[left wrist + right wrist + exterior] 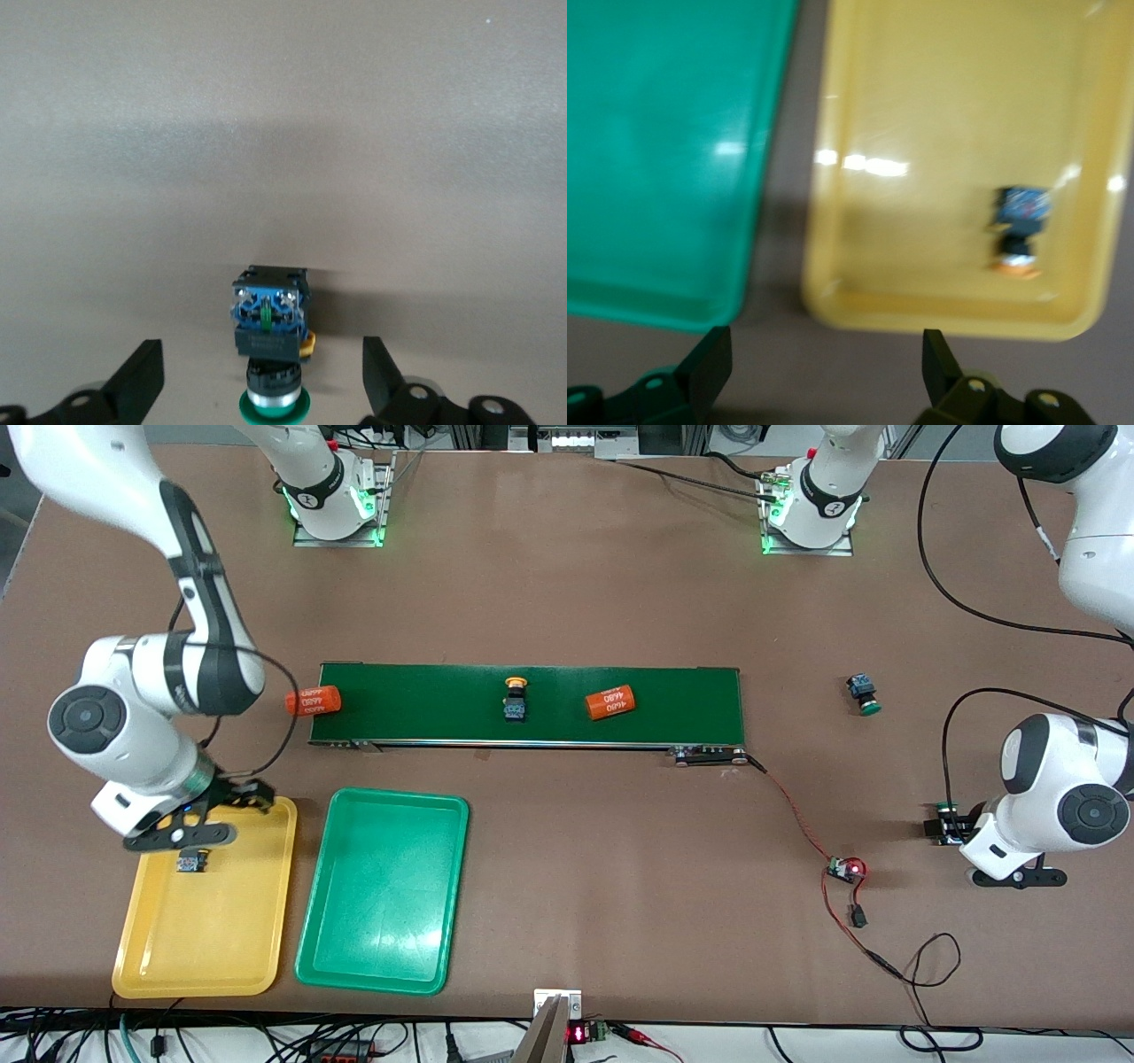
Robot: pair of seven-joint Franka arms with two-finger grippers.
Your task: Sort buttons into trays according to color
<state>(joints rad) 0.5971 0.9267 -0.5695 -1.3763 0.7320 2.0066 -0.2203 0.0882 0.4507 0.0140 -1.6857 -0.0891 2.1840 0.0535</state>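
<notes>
The right claw [190, 834] hangs over the yellow tray [213, 948], fingers apart and empty. Just below it a yellow button [190, 860] lies on its side in that tray, beside the green tray [381, 957]. The left claw [1019, 875], fingers spread, sits low over the desk [567, 602] with a green button [269, 336] lying between them, its cap toward the claw. Another green button [863, 694] lies on the desk, and a yellow one [515, 698] on the belt [673, 700].

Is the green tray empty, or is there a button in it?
Empty. The green tray shows only bare shiny plastic in the front view. The one sorted button lies in the yellow tray beside it.
</notes>
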